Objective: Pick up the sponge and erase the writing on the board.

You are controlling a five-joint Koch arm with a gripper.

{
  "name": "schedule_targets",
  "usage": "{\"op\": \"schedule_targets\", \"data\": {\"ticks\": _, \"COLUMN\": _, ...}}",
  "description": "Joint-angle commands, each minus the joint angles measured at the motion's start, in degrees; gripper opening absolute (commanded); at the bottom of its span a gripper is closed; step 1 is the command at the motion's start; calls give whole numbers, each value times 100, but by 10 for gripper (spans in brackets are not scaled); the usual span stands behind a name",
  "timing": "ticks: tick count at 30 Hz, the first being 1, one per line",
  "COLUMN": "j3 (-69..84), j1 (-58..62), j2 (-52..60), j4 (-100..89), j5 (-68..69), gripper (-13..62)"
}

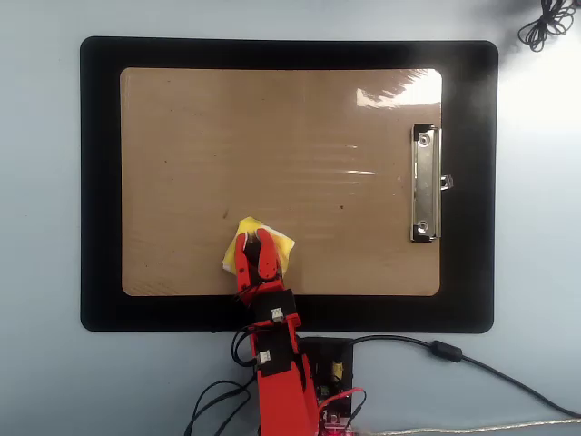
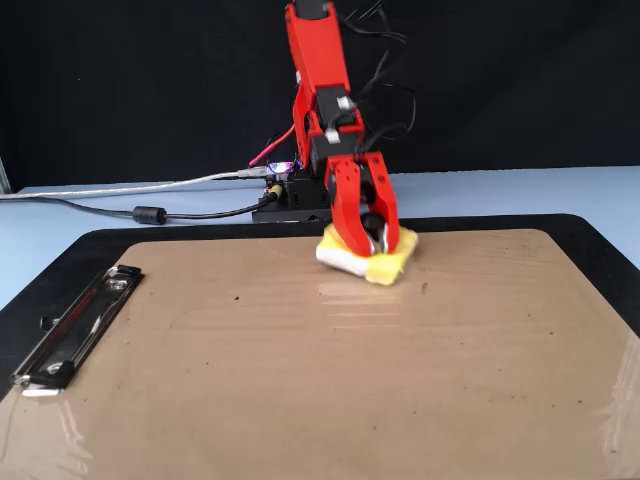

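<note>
A black mat (image 1: 100,182) carries the tan clipboard (image 1: 281,136), its silver clip (image 1: 424,183) at the right in the overhead view. The red gripper (image 1: 255,243) pinches the yellow sponge (image 1: 278,245) between its jaws, pressing it on the clipboard near the arm-side edge; no writing shows.

Pale blue table (image 1: 41,182) carries big black mat (image 1: 100,182) w/ tan board (image 1: 272,127) on top; arm base (image 1: 331,363) and cables (image 1: 472,363) sit near mat's edge.
</note>
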Motion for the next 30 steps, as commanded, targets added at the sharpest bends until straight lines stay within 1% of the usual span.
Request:
{"op": "schedule_targets", "data": {"ticks": 1, "j3": -176, "j1": -62, "j2": -176, "j4": -97, "j5": -44, "gripper": -79}}
{"op": "schedule_targets", "data": {"ticks": 3, "j3": -984, "j1": -79, "j2": -1187, "j4": -202, "j5": -44, "gripper": -79}}
{"op": "schedule_targets", "data": {"ticks": 4, "j3": -1564, "j1": -88, "j2": -1951, "j4": -290, "j5": -44, "gripper": -79}}
{"op": "schedule_targets", "data": {"ticks": 6, "j3": -2408, "j1": -343, "j2": -3094, "j4": -589, "j5": -70, "gripper": -79}}
{"op": "schedule_targets", "data": {"ticks": 7, "j3": -2593, "j1": -580, "j2": -3498, "j4": -703, "j5": -141, "gripper": -79}}
{"op": "schedule_targets", "data": {"ticks": 8, "j3": -2602, "j1": -870, "j2": -3586, "j4": -826, "j5": -369, "gripper": -79}}
{"op": "schedule_targets", "data": {"ticks": 10, "j3": -2065, "j1": -1160, "j2": -2997, "j4": -773, "j5": -993, "gripper": -79}}
{"op": "schedule_targets", "data": {"ticks": 11, "j3": -1529, "j1": -1406, "j2": -2461, "j4": -765, "j5": -1292, "gripper": -79}}
{"op": "schedule_targets", "data": {"ticks": 12, "j3": -1125, "j1": -1767, "j2": -1995, "j4": -738, "j5": -1494, "gripper": -79}}
{"op": "schedule_targets", "data": {"ticks": 13, "j3": -949, "j1": -1951, "j2": -1793, "j4": -721, "j5": -1573, "gripper": -79}}
{"op": "schedule_targets", "data": {"ticks": 15, "j3": -896, "j1": -2065, "j2": -1846, "j4": -721, "j5": -1635, "gripper": -79}}
{"op": "schedule_targets", "data": {"ticks": 17, "j3": -1397, "j1": -2039, "j2": -2435, "j4": -791, "j5": -1626, "gripper": -79}}
{"op": "schedule_targets", "data": {"ticks": 18, "j3": -1863, "j1": -1960, "j2": -2900, "j4": -800, "j5": -1582, "gripper": -79}}
{"op": "schedule_targets", "data": {"ticks": 20, "j3": -2312, "j1": -1626, "j2": -3366, "j4": -800, "j5": -1564, "gripper": -79}}
{"op": "schedule_targets", "data": {"ticks": 21, "j3": -2320, "j1": -1582, "j2": -3305, "j4": -791, "j5": -1556, "gripper": -79}}
{"op": "schedule_targets", "data": {"ticks": 23, "j3": -1696, "j1": -1573, "j2": -2549, "j4": -650, "j5": -1494, "gripper": -79}}
{"op": "schedule_targets", "data": {"ticks": 26, "j3": -220, "j1": -1538, "j2": -844, "j4": -536, "j5": -1485, "gripper": -79}}
{"op": "schedule_targets", "data": {"ticks": 27, "j3": -44, "j1": -1503, "j2": -650, "j4": -483, "j5": -1477, "gripper": -79}}
{"op": "schedule_targets", "data": {"ticks": 29, "j3": -360, "j1": -1450, "j2": -1020, "j4": -510, "j5": -1362, "gripper": -79}}
{"op": "schedule_targets", "data": {"ticks": 30, "j3": -809, "j1": -1354, "j2": -1573, "j4": -519, "j5": -1292, "gripper": -79}}
